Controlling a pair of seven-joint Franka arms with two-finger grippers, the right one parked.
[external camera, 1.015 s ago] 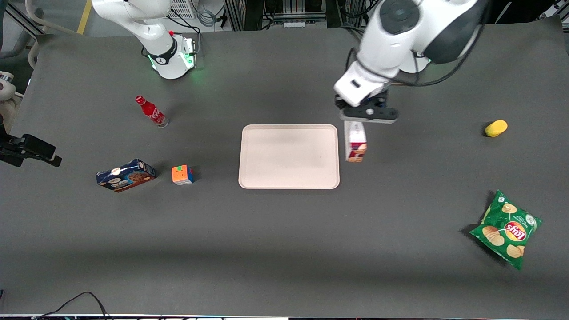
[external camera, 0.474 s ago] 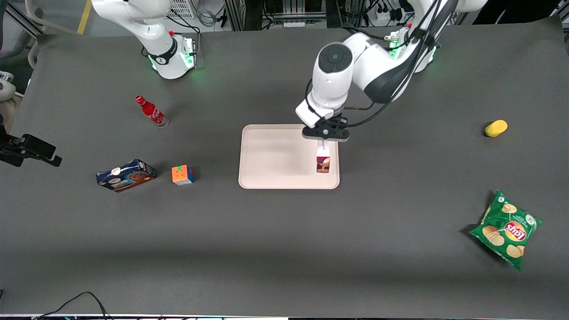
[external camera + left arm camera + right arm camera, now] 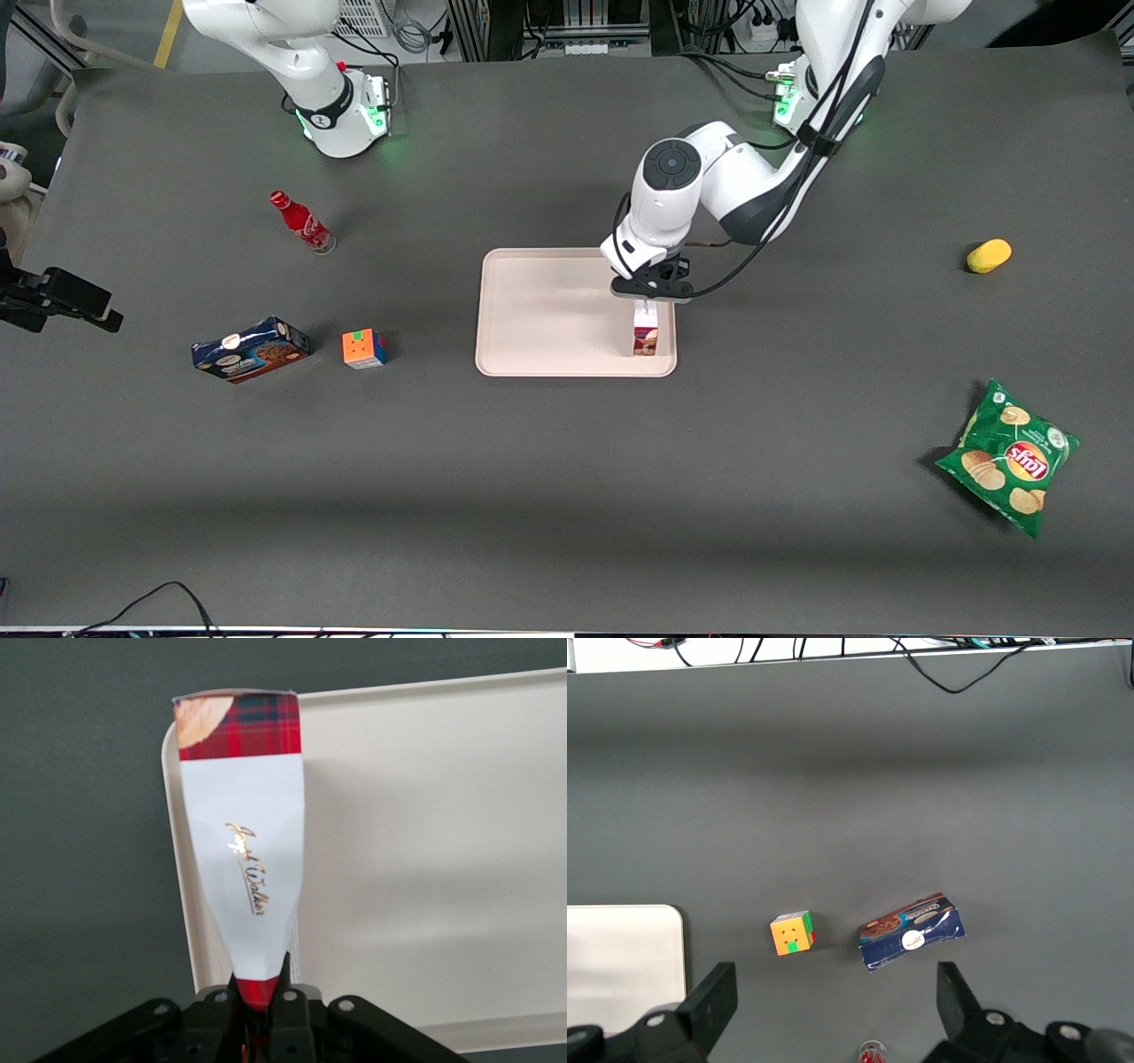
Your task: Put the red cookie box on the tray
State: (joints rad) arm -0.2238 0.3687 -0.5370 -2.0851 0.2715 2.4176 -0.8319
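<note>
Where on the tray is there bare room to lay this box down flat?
The gripper is shut on the red cookie box, which hangs on end over the tray at its rim nearest the working arm. The only crowded spot is that edge. The rest of the tray floor, from the box toward the parked arm's end, is bare.

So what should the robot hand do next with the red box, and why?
Probably lower a touch more, then let go. The gripper is shut on the red cookie box, which hangs upright over the tray, near the rim at the working arm's end. Whether its lower end already touches the tray isn't clear, so easing down first seems safest.
</note>
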